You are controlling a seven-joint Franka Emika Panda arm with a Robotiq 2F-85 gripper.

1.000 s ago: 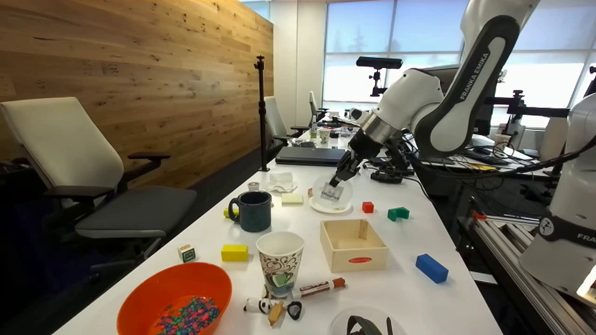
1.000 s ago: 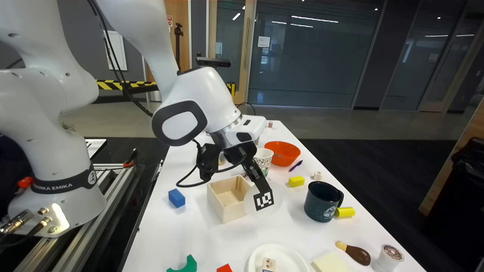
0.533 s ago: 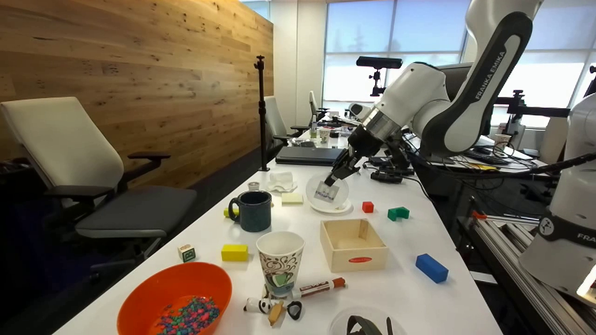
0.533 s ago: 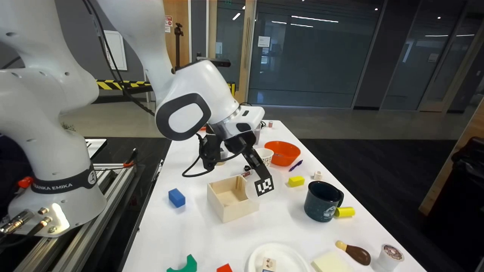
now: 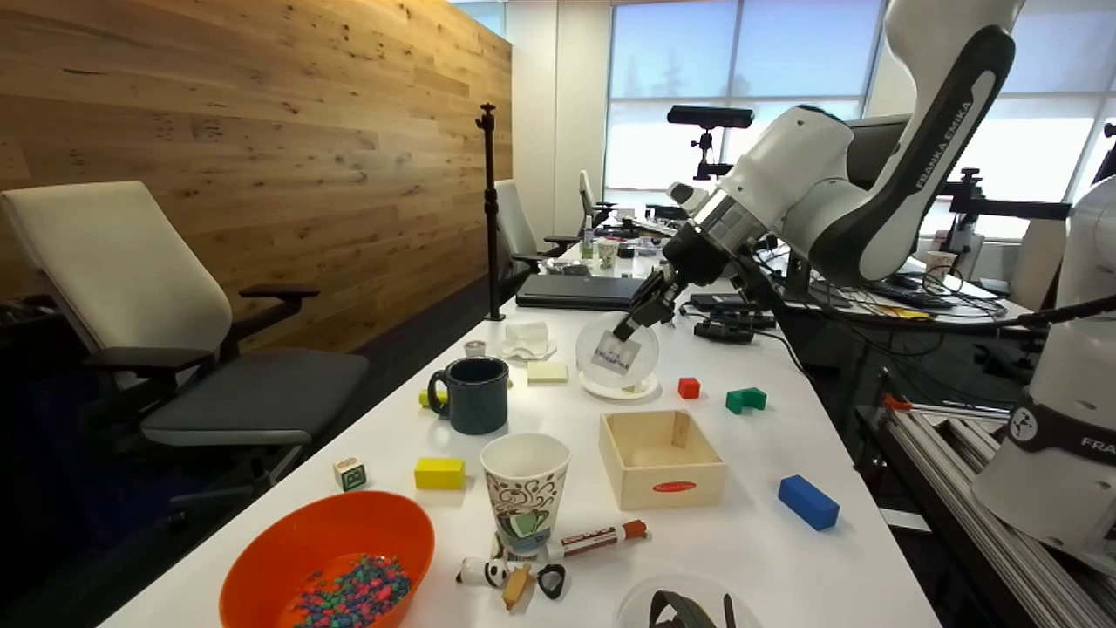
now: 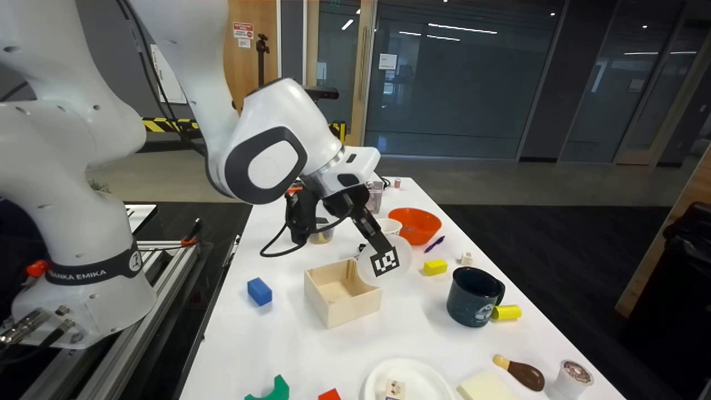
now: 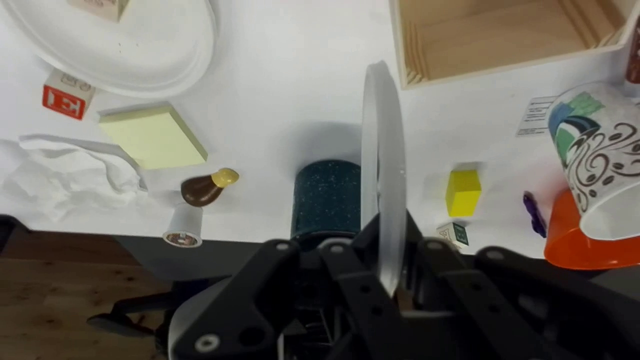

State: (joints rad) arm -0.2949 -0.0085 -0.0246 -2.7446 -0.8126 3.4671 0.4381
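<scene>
The gripper (image 7: 390, 230) pinches a translucent disc (image 7: 392, 165) by its edge, holding it clear of the white tabletop (image 7: 300, 75). In the wrist view, the wooden box (image 7: 500, 45) lies at the disc's one o'clock, the yellow block (image 7: 462, 192) at three, the dark mug (image 7: 325, 200) at eight.

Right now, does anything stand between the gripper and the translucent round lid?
Nothing visible does: in the wrist view the gripper is shut directly on the translucent round lid. The dark speckled mug stands beyond, not between them.
</scene>
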